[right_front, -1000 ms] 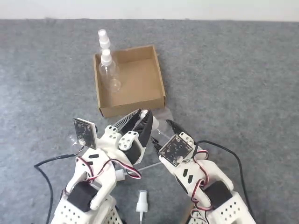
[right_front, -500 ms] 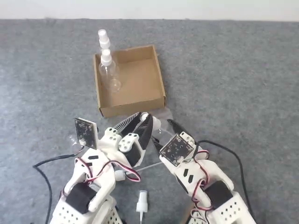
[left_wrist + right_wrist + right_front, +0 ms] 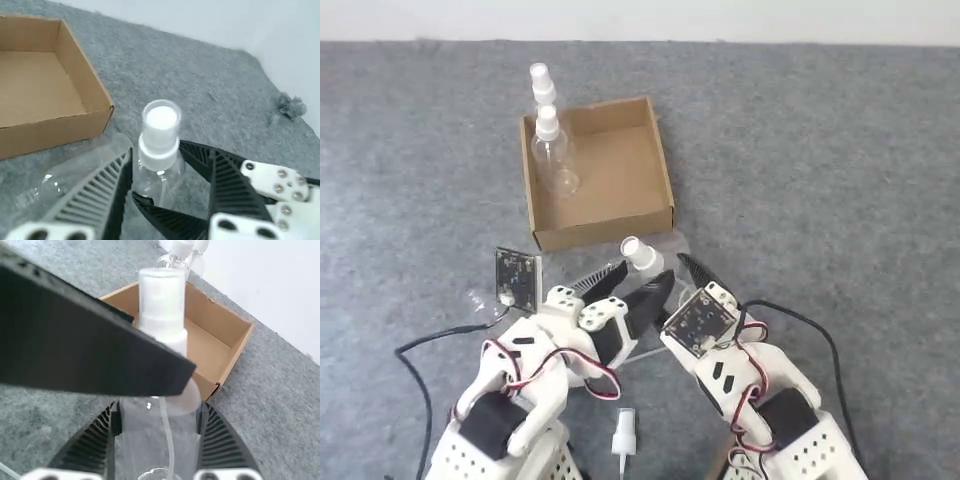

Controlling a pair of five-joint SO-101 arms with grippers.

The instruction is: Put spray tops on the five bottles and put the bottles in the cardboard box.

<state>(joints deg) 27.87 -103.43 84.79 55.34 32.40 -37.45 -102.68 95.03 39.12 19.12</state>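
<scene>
A clear bottle with a white spray top (image 3: 640,255) is held tilted between the two arms, just in front of the cardboard box (image 3: 660,165). My right gripper (image 3: 157,420) is shut on the bottle's clear body (image 3: 160,405). My left gripper (image 3: 132,175) is open, its fingers spread beside the bottle below the spray top (image 3: 160,131). One capped bottle (image 3: 552,150) stands in the box's far left corner. Another capped bottle (image 3: 539,82) stands just behind it in the box. A loose spray top (image 3: 623,432) lies between the arm bases.
A clear uncapped bottle (image 3: 55,180) lies on the grey carpet in front of the box, by the left arm. The box's right half is free. Open carpet (image 3: 820,180) stretches to the right.
My left gripper has let go of the spray top, opened and drawn back, so the capped bottle now shows. The right arm has kept still.
</scene>
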